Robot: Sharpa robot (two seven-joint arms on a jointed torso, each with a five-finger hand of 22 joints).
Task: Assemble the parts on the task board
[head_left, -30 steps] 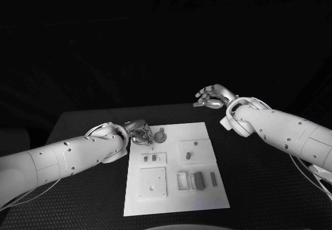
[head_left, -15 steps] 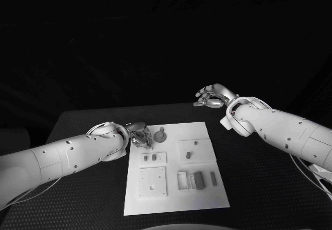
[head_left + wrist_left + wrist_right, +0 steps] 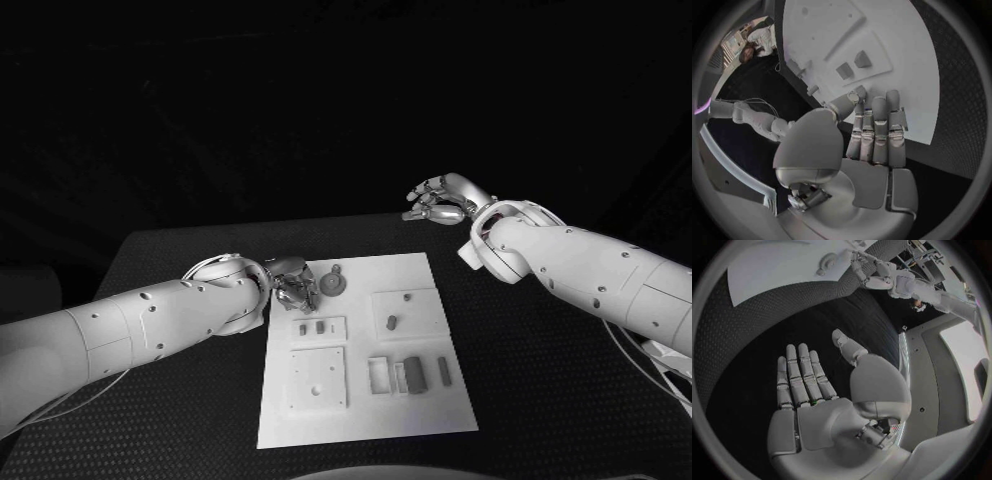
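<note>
The head camera looks down from above on the flat white task board, which both close wrist cameras also see from behind their hands.

**White arms, silver hands**

Both arms were smooth white shells, thick and rounded, dotted with small dark screw holes. The left arm and the right arm each ended in a rounded white cuff at the wrist. A thin pale cable trailed beneath each arm. The left hand and the right hand were silver-grey metal with segmented fingers, a broad flat palm and a bulbous thumb base.
</note>
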